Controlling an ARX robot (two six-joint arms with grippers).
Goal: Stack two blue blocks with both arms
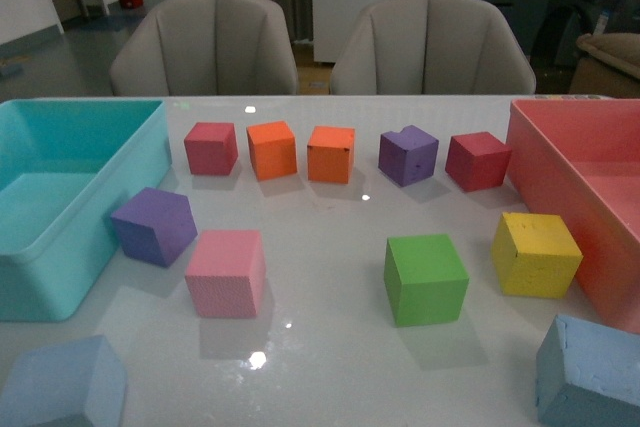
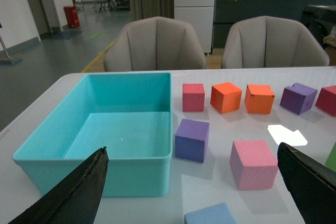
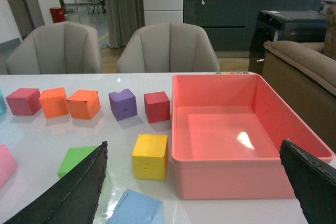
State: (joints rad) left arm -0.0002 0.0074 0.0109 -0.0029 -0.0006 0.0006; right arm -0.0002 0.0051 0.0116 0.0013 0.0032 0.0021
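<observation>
Two pale blue blocks lie near the table's front edge in the front view, one at the front left corner (image 1: 60,387) and one at the front right corner (image 1: 590,372). Neither arm shows in the front view. My left gripper (image 2: 192,148) is open and held above the table, and the left blue block (image 2: 210,215) lies below and between its fingers (image 2: 79,192), untouched. My right gripper (image 3: 194,142) is open too, with the right blue block (image 3: 137,208) low between its fingers (image 3: 79,192), also untouched.
A turquoise bin (image 1: 100,237) stands at the left and a pink bin (image 1: 560,162) at the right. Between them lie purple (image 1: 155,225), pink (image 1: 226,272), green (image 1: 426,278) and yellow (image 1: 535,253) cubes, with a back row of red, orange and purple cubes. Two chairs stand behind the table.
</observation>
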